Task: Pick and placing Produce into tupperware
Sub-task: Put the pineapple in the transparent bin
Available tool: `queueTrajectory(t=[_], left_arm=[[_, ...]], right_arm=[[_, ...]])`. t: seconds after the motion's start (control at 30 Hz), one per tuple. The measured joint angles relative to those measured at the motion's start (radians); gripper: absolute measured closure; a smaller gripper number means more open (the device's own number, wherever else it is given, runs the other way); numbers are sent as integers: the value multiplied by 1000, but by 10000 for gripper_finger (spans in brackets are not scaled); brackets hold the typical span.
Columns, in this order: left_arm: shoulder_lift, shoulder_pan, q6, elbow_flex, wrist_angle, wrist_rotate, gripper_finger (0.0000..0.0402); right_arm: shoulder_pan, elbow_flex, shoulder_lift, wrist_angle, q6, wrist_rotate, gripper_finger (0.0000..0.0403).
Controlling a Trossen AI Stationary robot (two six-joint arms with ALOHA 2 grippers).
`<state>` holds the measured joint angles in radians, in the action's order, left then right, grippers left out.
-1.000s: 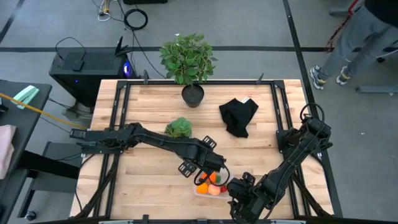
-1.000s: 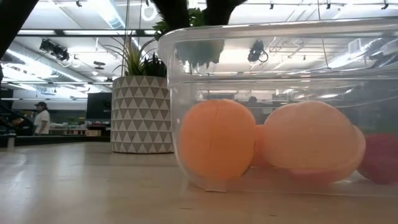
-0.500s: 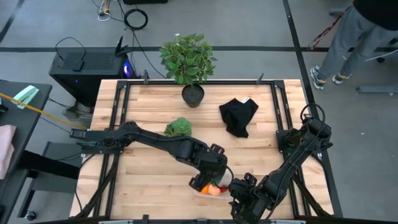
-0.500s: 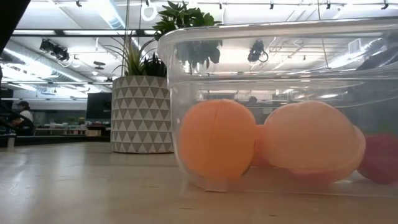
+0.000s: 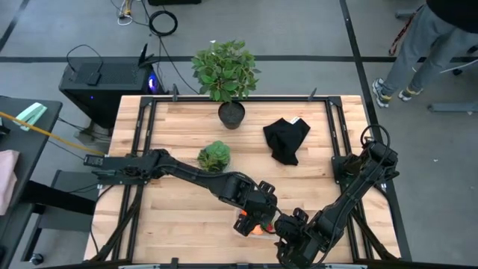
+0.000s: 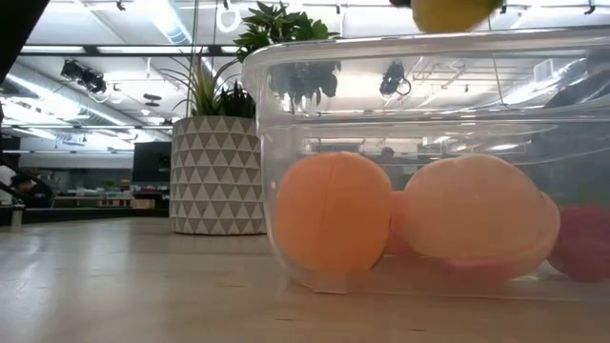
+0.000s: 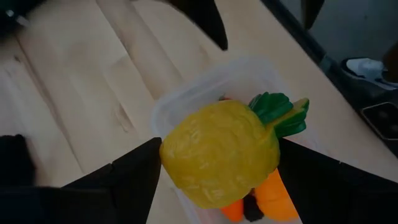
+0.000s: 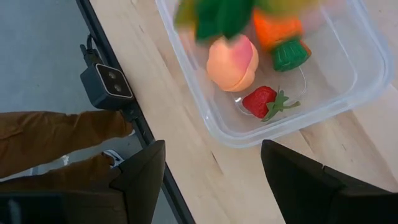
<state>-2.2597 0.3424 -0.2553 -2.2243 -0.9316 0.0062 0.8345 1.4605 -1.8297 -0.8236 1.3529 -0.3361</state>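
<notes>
The left gripper (image 7: 217, 168) is hovering directly over the small clear plastic rectangular container (image 5: 243, 228) near the front edge of the wooden bench (image 5: 179, 127), its two dark fingers (image 7: 134, 171) gripping a knobbly yellow toy fruit with a green leafy top (image 7: 221, 155) from either side. In the low view the yellow piece (image 6: 448, 11) is hanging just above the container's rim (image 6: 419, 52), not touching it.

Inside the container (image 8: 348, 93), a peach-coloured rounded toy piece (image 8: 232, 62) is lying beside a small red strawberry with a green stalk (image 8: 261, 101), and an orange toy carrot with a green top (image 8: 280, 34) is lying just past them. In the low view a smooth orange ball (image 6: 332, 211) is resting against the near wall, touching the peach-coloured piece (image 6: 477, 217).

The right gripper (image 5: 291, 243) is waiting at the front edge of the bench, just beside the container; its fingers (image 8: 140, 174) are partly open and holding nothing.

Farther back on the bench are standing a leafy green succulent (image 5: 214, 155), a black pot with a tall green plant (image 5: 226, 75) and a crumpled black cloth (image 5: 286, 139), all well apart from the container. A white pot with a grey triangle pattern (image 6: 217, 176) is showing behind the container in the low view.
</notes>
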Motion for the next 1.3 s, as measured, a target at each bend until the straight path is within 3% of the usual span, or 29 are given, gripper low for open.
queueTrajectory(t=[0.5, 0.93, 1.3], left_arm=[[1, -4, -47, 205, 142, 9, 88], [1, -4, -57, 205, 173, 18, 88], [1, -2, -381, 205, 173, 37, 88]], right_arm=[[0, 0, 0, -1, 9, -7, 131], [-1, 0, 0, 1, 6, -13, 131], [-1, 0, 0, 2, 9, -19, 131]])
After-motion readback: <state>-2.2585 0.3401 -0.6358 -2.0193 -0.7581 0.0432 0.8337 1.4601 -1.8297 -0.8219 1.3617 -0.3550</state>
